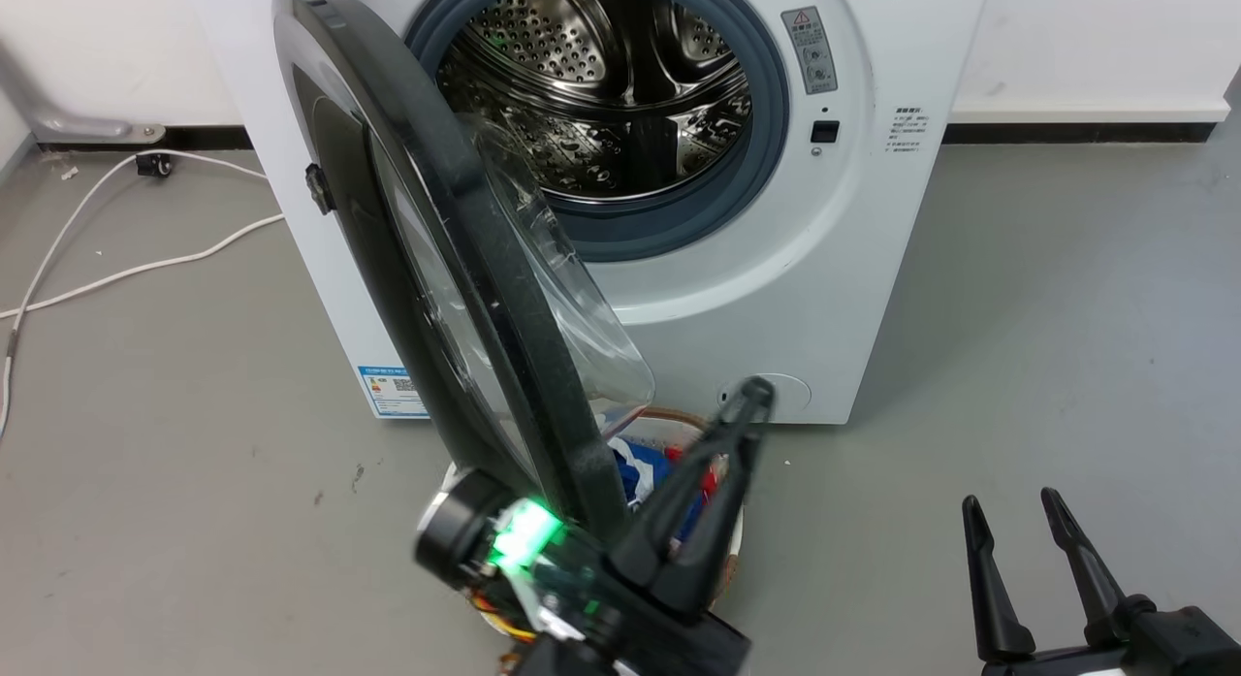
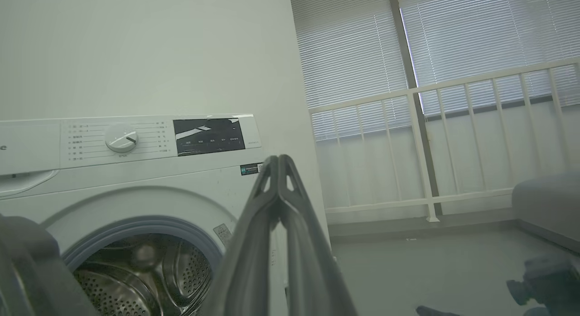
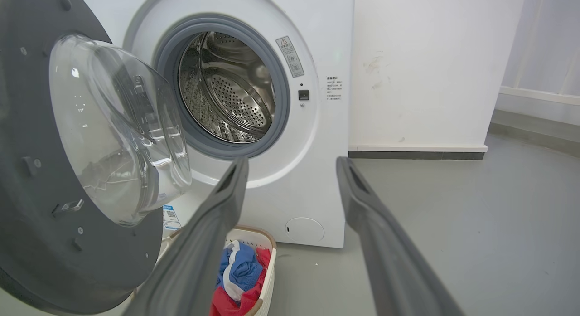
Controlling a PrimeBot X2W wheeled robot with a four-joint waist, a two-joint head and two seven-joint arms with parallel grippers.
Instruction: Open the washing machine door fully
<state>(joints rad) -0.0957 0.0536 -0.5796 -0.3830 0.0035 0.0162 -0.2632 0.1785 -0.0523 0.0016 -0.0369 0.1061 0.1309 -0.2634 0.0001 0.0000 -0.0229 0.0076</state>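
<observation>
Left gripper (image 1: 751, 400): jaws together, beside the washing machine door (image 1: 465, 220).
Right gripper (image 1: 1013, 506): jaws apart.
Risk: unclamped, we slip off its rim.

The washing machine door (image 3: 27, 125) stands swung out from its hinge on the machine's left, roughly square to the front; its dark inner face and bulging clear glass bowl show; the white washing machine (image 1: 795, 298) sits on the floor, perforated steel drum and grey gasket exposed.
</observation>
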